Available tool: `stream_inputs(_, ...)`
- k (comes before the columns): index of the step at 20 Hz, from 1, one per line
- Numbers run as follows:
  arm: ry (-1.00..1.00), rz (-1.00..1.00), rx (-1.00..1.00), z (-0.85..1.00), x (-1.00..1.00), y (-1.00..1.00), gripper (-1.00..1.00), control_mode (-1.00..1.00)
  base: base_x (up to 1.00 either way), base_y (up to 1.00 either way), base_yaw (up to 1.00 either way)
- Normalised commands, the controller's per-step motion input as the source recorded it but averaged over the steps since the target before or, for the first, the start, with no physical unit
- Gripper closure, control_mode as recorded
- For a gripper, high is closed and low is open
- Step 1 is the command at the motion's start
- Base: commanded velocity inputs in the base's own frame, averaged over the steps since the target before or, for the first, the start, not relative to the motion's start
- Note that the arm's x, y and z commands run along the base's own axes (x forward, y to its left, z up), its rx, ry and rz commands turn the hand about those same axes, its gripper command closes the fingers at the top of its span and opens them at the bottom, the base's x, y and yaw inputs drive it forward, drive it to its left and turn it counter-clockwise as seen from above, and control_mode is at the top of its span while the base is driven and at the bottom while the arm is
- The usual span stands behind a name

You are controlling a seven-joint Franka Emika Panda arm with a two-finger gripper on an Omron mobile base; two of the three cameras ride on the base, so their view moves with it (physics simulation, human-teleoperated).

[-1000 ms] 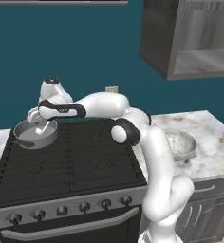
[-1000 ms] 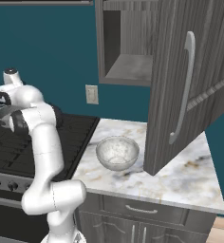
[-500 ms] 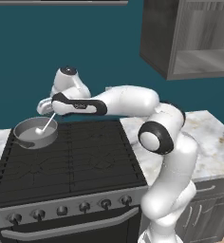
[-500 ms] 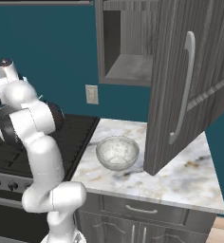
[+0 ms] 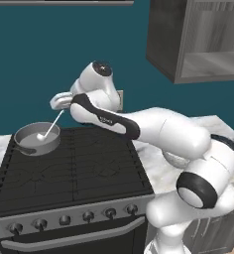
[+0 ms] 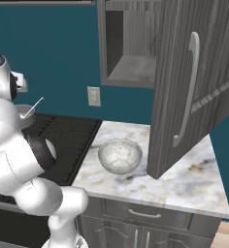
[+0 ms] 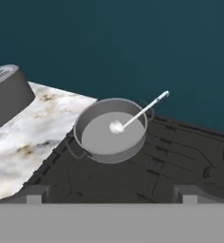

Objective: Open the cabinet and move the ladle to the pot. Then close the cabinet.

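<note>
I have pulled my spread fingers (image 7: 112, 193) up and away; the ladle (image 7: 133, 117) now rests in the pot (image 7: 111, 131) below them.

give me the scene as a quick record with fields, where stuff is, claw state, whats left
ladle: bowl down inside the pot, handle leaning out over the rim
pot: on the stove's back corner
claw: open, empty, above and apart from the pot
cabinet: door swung open, shelf bare
glass bowl: on the marble counter below the cabinet door
left to do: close the cabinet
</note>
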Motion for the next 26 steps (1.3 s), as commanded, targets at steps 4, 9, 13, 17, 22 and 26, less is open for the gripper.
stream_inputs(4, 0.0, -0.23, 0.05, 0.99, -0.97, -0.59, -1.0, -1.0, 0.0, 0.0, 0.0)
stream_inputs(9, 0.0, -0.26, 0.0, 0.98, -1.0, -0.6, -1.0, -1.0, 0.0, 0.0, 0.0)
stream_inputs(13, 0.0, -0.24, 0.0, 0.69, -1.0, -0.62, -1.0, -1.0, 0.0, 0.0, 0.0)
stream_inputs(17, -0.04, -0.25, -0.02, 0.12, -0.97, -0.79, -1.0, -1.0, 0.0, 0.0, 0.0)
stream_inputs(22, -0.07, -0.29, -0.07, 0.0, -0.68, -0.92, -1.0, -1.0, 0.0, 0.0, 0.0)
stream_inputs(26, -0.11, -0.27, -0.06, 0.0, -0.76, -0.77, -1.0, -1.0, 0.0, 0.0, 0.0)
